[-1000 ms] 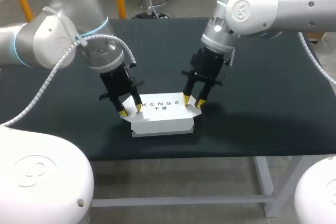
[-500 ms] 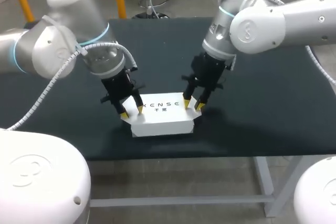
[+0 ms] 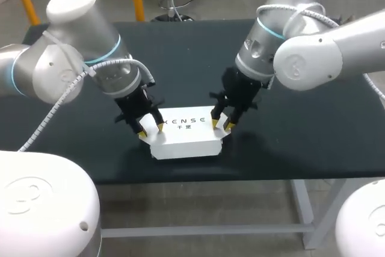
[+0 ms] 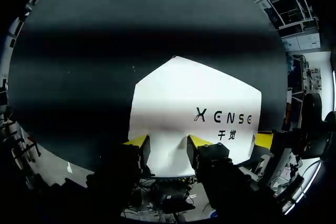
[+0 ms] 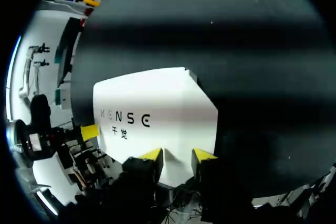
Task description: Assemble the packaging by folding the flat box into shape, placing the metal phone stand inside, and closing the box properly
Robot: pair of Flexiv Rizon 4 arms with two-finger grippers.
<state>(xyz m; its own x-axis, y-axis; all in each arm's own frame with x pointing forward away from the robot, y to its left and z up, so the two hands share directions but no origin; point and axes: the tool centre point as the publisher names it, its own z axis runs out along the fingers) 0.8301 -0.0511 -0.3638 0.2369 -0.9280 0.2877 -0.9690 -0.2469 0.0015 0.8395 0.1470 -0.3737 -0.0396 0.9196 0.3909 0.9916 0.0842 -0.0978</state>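
The left arm [image 3: 66,58] and right arm [image 3: 313,52] are glossy white and rounded, with pale blue rings. Ribbed white cables [image 3: 57,97] loop alongside.

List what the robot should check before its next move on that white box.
1. White box lies wholly on the table: ok.
2. Left pincer sits at the box's left end, open: ok.
3. Right pincer sits at its right end, open: ok.
4. Printed lid lies flat, face up: ok.
5. Phone stand inside: cannot tell, none visible.
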